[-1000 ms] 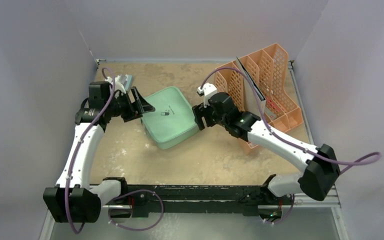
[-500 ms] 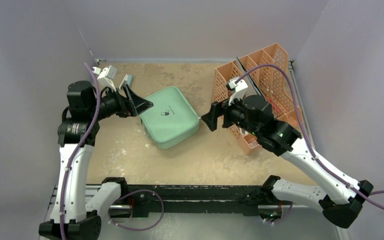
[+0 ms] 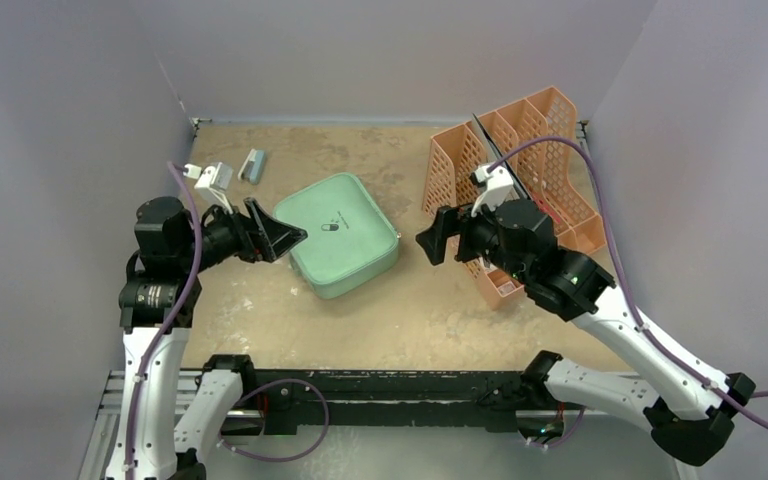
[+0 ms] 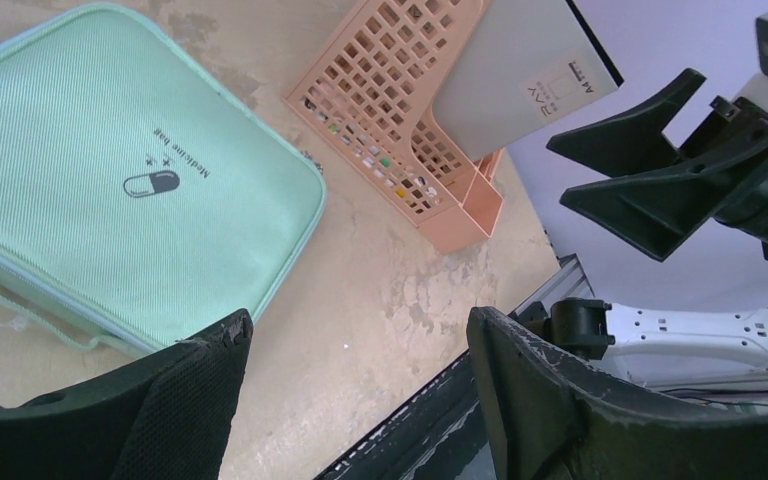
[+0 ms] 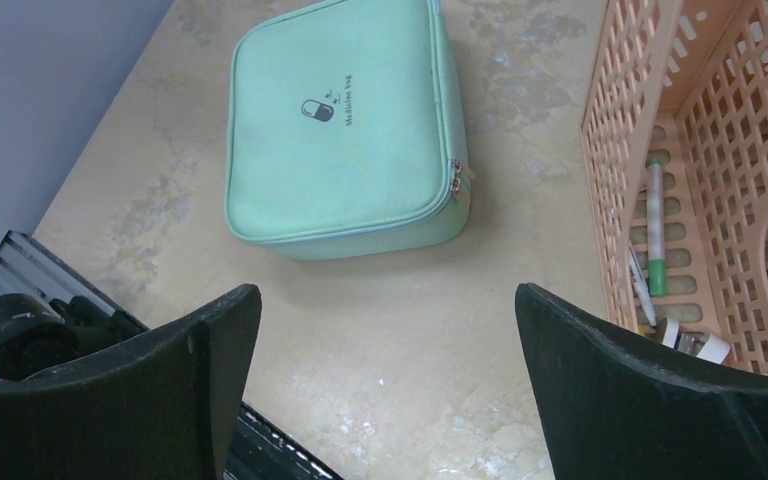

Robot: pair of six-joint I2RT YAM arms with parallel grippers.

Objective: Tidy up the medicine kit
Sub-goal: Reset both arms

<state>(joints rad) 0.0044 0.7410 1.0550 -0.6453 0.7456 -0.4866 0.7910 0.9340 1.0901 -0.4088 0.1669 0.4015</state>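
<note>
On the table (image 3: 380, 310), left of a peach rack (image 3: 550, 150), the mint-green medicine kit (image 3: 340, 235) lies flat, zipped shut.
The left hand (image 3: 288, 238) hangs wide open at its left edge; the right hand (image 3: 428, 238), open wider still, hangs near its right corner.

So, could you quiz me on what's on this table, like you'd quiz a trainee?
1. True or false: the right gripper is clamped on the medicine kit.
2. What is printed on the kit's top? A) a red cross B) a pill icon C) a star
3. Which thing does the green pen lie inside?

Key
1. False: its jaws stand open, apart from the kit.
2. B.
3. The peach mesh rack.
</note>
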